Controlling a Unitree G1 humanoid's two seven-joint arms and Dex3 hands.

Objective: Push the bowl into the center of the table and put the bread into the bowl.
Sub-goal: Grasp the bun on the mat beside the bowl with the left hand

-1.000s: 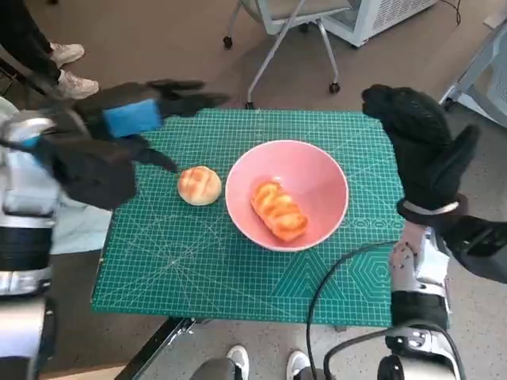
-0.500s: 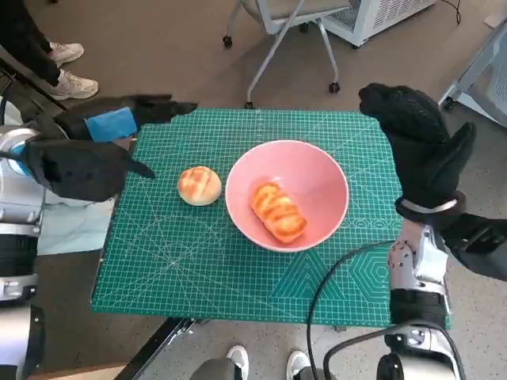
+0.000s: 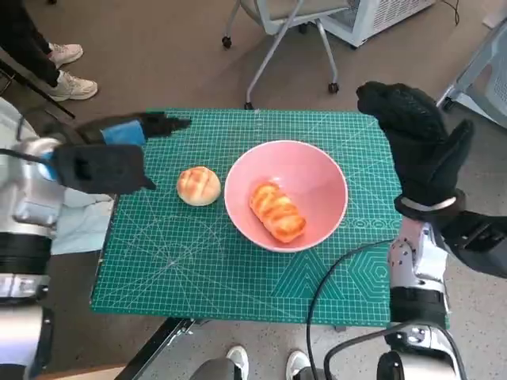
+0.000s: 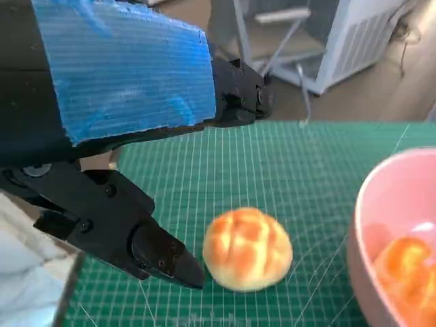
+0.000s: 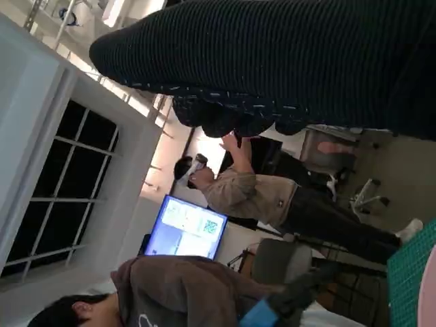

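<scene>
- The round bun (image 3: pixel 199 186) lies on the counter (image 3: pixel 238 277) just beside the bowl (image 3: pixel 317 162), on its left.
- The left hand (image 3: pixel 119 154) is nearer; its fingers (image 4: pixel 160 255) are spread and hold nothing.
- The right hand (image 3: pixel 416 146) is raised, open and empty.

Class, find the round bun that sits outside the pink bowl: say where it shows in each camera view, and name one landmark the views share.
Head view: round bun on the green mat, just left of the pink bowl, apart from the left hand.
Left wrist view: round bun low in the middle, bowl rim beside it.
Right wrist view: not in it.
Shared landmark: the green mat.
</scene>
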